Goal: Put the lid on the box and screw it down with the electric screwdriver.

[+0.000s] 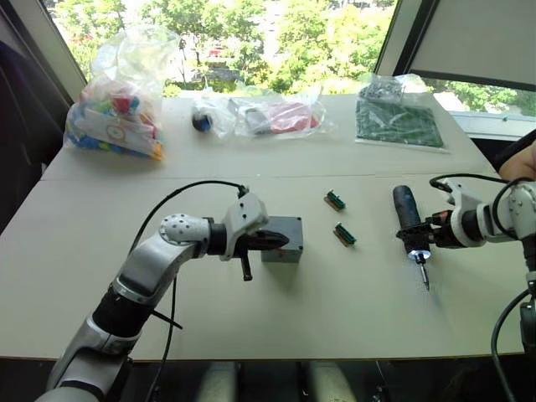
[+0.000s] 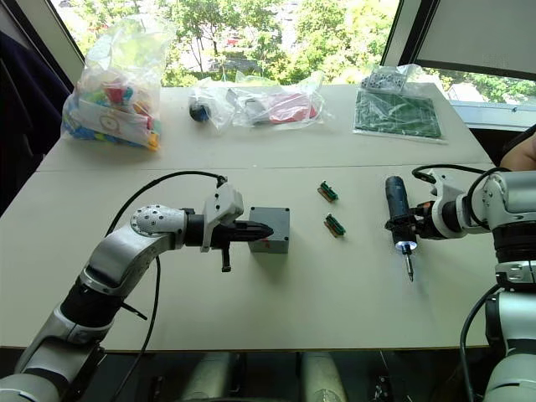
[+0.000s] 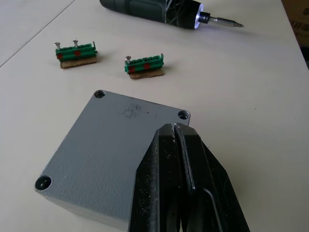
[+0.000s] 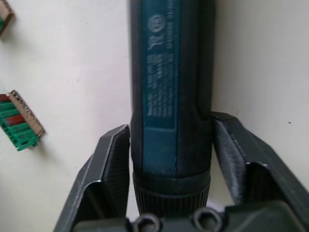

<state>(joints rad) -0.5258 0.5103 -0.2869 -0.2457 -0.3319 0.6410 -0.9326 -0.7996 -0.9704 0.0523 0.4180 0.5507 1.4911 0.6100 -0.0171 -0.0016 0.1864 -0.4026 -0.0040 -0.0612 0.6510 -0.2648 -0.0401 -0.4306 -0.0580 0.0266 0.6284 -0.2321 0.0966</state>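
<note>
The grey lid (image 3: 106,150) sits on top of the grey box (image 1: 289,247) at the middle of the table, and three of its corner holes show. My left gripper (image 3: 173,126) is shut, with its tips held above the lid near one corner. To the right lies the dark blue electric screwdriver (image 1: 406,211), its bit (image 1: 425,276) pointing toward the near edge and its front light on. My right gripper (image 1: 416,234) is half open around the screwdriver's body from the right, one finger (image 4: 108,164) on each side.
Two green connectors (image 1: 335,199) (image 1: 344,235) lie between box and screwdriver. Along the far edge are a bag of colourful parts (image 1: 117,113), a clear bag with red items (image 1: 272,115) and a green board (image 1: 398,123). A person's arm (image 1: 521,159) shows at the right edge.
</note>
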